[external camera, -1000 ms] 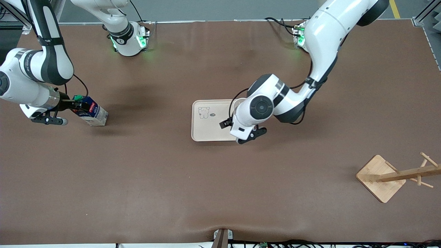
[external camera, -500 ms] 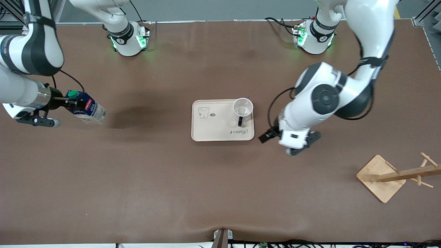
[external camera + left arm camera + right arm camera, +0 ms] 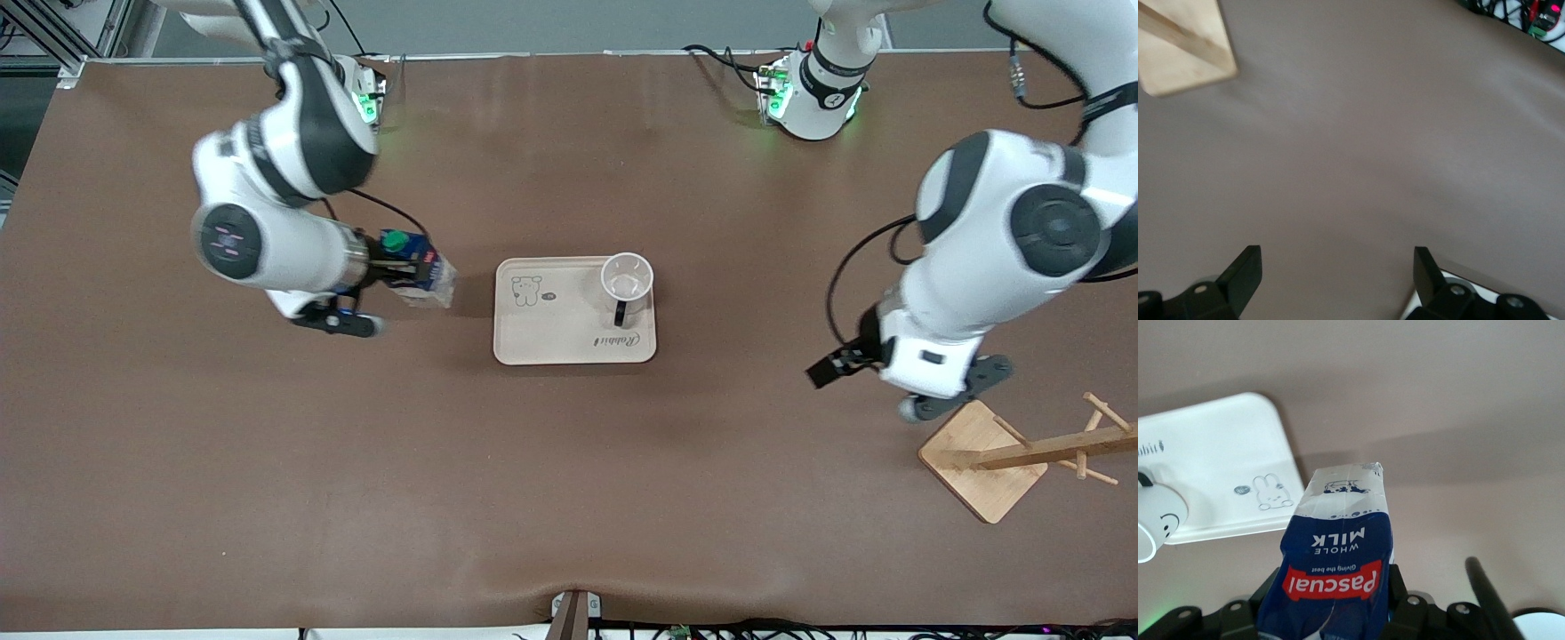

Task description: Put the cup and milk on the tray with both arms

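The white cup (image 3: 627, 277) stands upright on the cream tray (image 3: 551, 329), at the tray's end toward the left arm, with its black handle pointing to the front camera. My right gripper (image 3: 393, 268) is shut on the blue and white milk carton (image 3: 425, 277) and holds it tilted over the table, just beside the tray's end toward the right arm. In the right wrist view the carton (image 3: 1338, 547) fills the jaws, with the tray (image 3: 1225, 453) and the cup (image 3: 1158, 520) to the left of it. My left gripper (image 3: 829, 370) is open and empty over bare table; its fingers (image 3: 1245, 270) stand wide apart.
A bamboo rack with a square base (image 3: 982, 462) and pegs stands toward the left arm's end of the table, nearer to the front camera than the tray; its base shows in the left wrist view (image 3: 1178, 47). The brown mat (image 3: 533, 489) covers the table.
My right gripper carried the milk carton from the table's end to beside the tray. My left gripper left the cup on the tray and moved away toward the bamboo rack.
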You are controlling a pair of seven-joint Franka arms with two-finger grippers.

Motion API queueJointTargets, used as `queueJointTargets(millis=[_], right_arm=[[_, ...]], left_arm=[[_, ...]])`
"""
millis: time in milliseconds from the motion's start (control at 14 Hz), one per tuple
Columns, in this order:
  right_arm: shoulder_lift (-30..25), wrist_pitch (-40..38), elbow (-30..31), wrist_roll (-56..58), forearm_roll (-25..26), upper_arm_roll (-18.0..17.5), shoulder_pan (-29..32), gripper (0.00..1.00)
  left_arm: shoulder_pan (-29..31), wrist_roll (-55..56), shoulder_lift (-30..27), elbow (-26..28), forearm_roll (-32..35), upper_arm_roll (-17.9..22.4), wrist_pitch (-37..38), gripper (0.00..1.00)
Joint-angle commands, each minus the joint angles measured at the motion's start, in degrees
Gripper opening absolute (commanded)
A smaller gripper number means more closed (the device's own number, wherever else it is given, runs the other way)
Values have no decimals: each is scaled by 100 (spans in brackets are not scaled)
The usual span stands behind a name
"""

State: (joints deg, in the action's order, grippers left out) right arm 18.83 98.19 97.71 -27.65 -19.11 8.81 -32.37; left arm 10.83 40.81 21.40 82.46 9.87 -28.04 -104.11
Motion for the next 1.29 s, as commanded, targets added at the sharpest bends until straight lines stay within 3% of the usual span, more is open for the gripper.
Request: queueJointTargets(millis=[0,143,286,500,571,643,1000,1214], right_arm=[[612,400,-472,-702,-444,103,-506,0],[945,867,-639,-1214,-541,94,-830,0],[1086,860,-875,-1435,-795,94,-911,0],[1429,921,-1017,-1445,-779,94,-1138,0],[1508,921,-991,-1497,-753,112,-1253,34],[1518,930,-991,-1845,-744,120,-1289,99],[1439,833,-1341,-2385,-533,121,-1307,100],[1212,842,-1867,-2631,-498,147,-1141,100]], left_arm=[[401,-965,-469,50,94,-35,443,100],[543,-1477,-715,50,85,-35,777,100],[683,-1715,-961,42,-11,-35,997,100],[413,-2372,-1462,86,-38,500,1260,100],[176,-2593,-1576,112,-55,841,1418,100],[-157,-2735,-1699,121,-82,1201,1533,100],[-1257,-3140,-2411,716,-573,2670,1807,100],[-1259,-3140,-2562,859,-618,2708,1807,100]])
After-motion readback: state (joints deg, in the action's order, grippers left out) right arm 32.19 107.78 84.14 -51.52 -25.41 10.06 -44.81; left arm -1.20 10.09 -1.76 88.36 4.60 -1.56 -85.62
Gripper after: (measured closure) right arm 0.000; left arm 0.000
